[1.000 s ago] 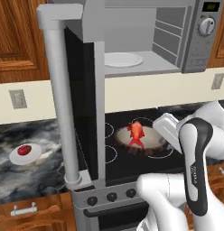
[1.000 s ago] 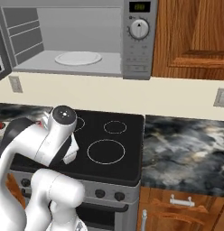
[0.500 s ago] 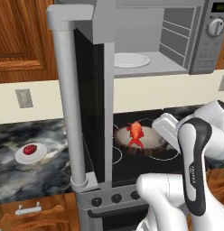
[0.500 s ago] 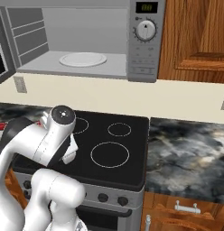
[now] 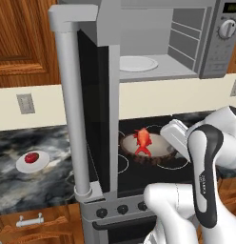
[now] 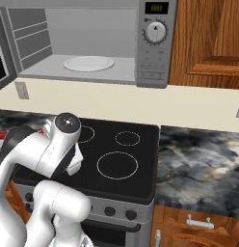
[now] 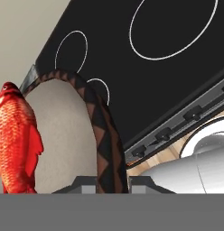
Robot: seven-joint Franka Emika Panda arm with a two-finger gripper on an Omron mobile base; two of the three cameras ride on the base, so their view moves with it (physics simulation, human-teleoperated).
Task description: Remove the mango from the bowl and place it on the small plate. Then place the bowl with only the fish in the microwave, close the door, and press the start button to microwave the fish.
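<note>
While the tool pinches the rim of the bowl, one jaw inside the wall and one outside, the chief hazard is tilt: the grip is on a single edge, so the far side could sag as the bowl rises, and the fish lying on the pale inside could slide toward the low side or tip out onto the stove. The hold itself looks narrow, just the rim between the tips, so a quick swing might let the bowl twist or slip free.

The door stands swung wide open, its edge and long handle bar hanging just beside the bowl on the left. A lift that drifts that way could knock the bowl against the door. The microwave opening sits well above the stove, and the bowl is wide, so entering low could catch the bottom lip, and entering tilted could clip the side wall before the bowl reaches the turntable.

The mango already rests on the small plate on the table left of the stove, well apart from the lift path, so it seems safe.

Count: one bowl, one fish in it, one mango, one small plate, one microwave with one open door, one turntable.
</note>
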